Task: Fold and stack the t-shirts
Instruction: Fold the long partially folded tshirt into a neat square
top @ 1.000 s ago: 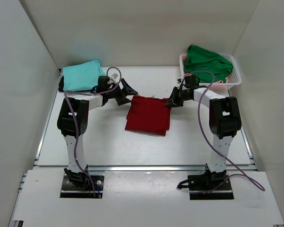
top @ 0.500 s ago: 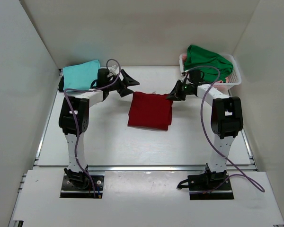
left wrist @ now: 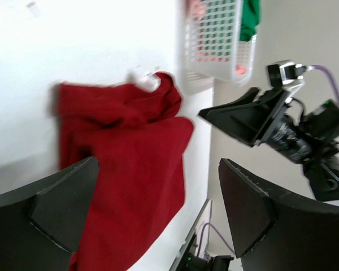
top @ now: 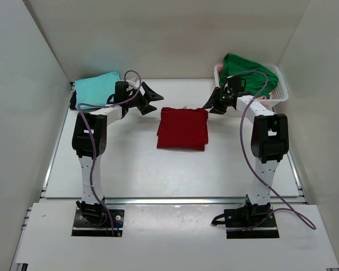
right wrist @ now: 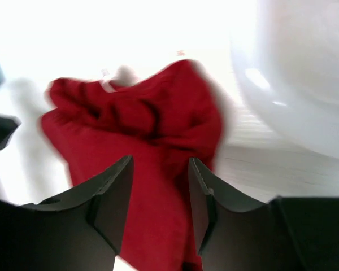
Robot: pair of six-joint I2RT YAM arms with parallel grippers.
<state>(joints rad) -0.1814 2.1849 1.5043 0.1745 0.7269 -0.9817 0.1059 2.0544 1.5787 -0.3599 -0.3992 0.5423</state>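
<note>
Mid-counter (top: 124, 164), a little toward the far edge: the dark red t-shirt (top: 182, 129), folded into a rough rectangle and lying flat. Both wrist views show its far edge bunched, with a small white label (left wrist: 147, 82) at the collar.

Your left fingers (top: 148, 99) hang off the shirt's far left corner. They are spread wide, empty and apart from the cloth.

Your right fingers (top: 214, 105) sit by the shirt's far right corner, parted with a clear gap. Red cloth shows beyond that gap, but none is pinched in it. The right wrist view is blurred, so you cannot tell whether the tips brush the fabric.

Far left corner of the counter: the light teal t-shirt (top: 96, 89), well apart from the red one.

Far right corner: the bright green t-shirt (top: 246, 70), heaped in the white lattice basket (top: 280, 95) and spilling over its rim.
</note>
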